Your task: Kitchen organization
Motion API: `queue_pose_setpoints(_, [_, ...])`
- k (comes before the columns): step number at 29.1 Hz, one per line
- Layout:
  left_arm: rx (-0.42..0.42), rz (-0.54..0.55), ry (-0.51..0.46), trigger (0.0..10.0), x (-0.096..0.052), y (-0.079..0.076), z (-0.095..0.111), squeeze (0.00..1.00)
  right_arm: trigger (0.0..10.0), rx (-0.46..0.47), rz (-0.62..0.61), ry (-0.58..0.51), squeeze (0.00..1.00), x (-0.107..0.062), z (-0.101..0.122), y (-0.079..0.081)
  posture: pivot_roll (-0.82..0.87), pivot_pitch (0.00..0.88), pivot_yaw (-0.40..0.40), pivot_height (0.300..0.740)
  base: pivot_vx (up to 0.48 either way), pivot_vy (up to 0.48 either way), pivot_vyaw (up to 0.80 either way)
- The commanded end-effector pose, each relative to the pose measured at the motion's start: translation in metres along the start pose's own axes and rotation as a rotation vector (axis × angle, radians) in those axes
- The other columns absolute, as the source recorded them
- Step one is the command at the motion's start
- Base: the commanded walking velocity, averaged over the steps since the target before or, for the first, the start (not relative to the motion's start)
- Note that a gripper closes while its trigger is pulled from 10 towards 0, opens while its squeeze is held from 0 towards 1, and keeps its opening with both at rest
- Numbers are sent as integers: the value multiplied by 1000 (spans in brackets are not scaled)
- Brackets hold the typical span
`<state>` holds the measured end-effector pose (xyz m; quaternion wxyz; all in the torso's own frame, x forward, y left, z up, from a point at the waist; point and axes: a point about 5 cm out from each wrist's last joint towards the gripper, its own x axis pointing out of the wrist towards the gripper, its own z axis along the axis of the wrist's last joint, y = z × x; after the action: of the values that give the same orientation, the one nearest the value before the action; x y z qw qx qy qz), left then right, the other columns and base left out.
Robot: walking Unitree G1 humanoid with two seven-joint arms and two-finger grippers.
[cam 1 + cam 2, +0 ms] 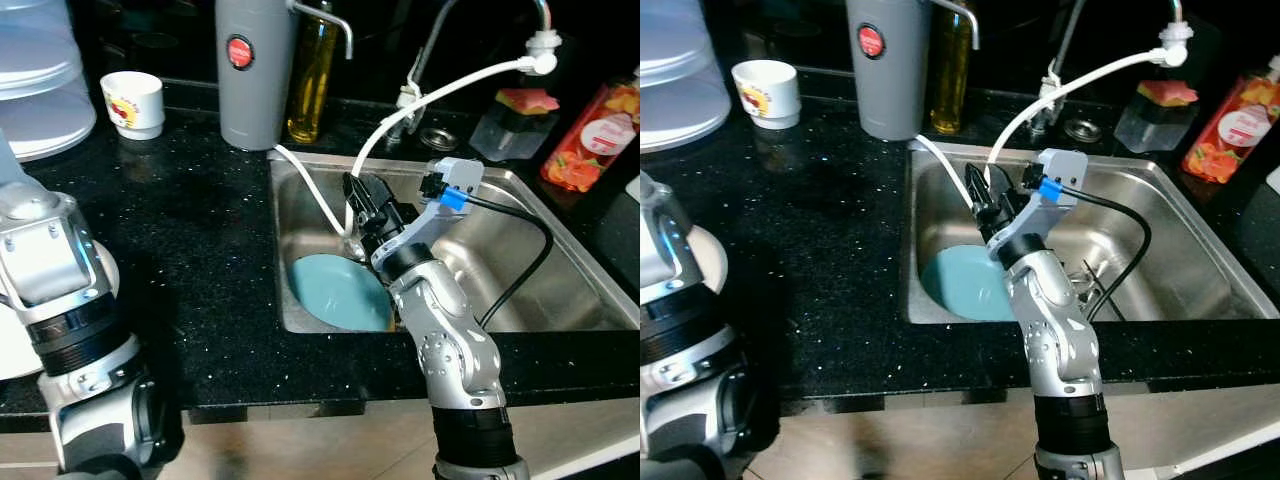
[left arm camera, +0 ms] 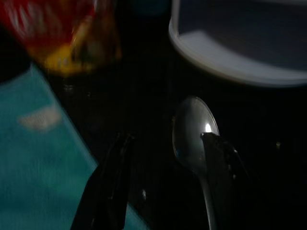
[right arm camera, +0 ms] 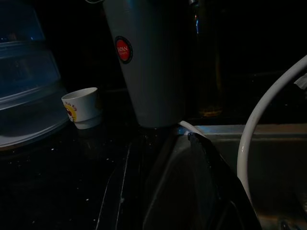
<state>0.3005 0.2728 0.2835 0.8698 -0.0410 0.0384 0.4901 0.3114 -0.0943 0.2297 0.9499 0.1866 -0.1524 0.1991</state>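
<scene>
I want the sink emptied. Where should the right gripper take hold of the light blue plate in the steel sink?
Grip the light blue plate by its upper rim, coming from above: it seems to lean against the steel sink's left wall, so that edge likely stands free. The right gripper hovers high above it.

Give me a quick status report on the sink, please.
Right gripper over sink, above blue plate. White hose alongside it. Left gripper open, spoon beyond its fingers.
</scene>
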Motion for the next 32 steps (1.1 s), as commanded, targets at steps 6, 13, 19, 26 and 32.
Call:
queue_pose_setpoints(6, [-36,23,213,10000,-7,-8,-27,0,10000,0,-25,16,0,-2,-3,-6,347,41,-112,740,0,0,0])
queue_pose_setpoints(13, [-148,-244,436,10000,-25,-46,-39,0,10000,-2,-23,11,0,-1,-2,-7,345,32,-111,740,0,0,0])
queue_pose_setpoints(19, [-235,-577,588,10000,-56,-84,-38,0,10000,-4,-23,7,0,0,-1,-7,340,23,-109,740,0,0,0])
queue_pose_setpoints(26, [-290,-743,674,10000,-70,-102,-36,0,10000,-7,-23,3,0,0,-1,-7,336,16,-108,740,0,0,0])
queue_pose_setpoints(32, [-289,-847,656,10000,-77,-115,-30,0,10000,-9,-25,-2,0,1,0,-8,330,14,-103,740,0,0,0])
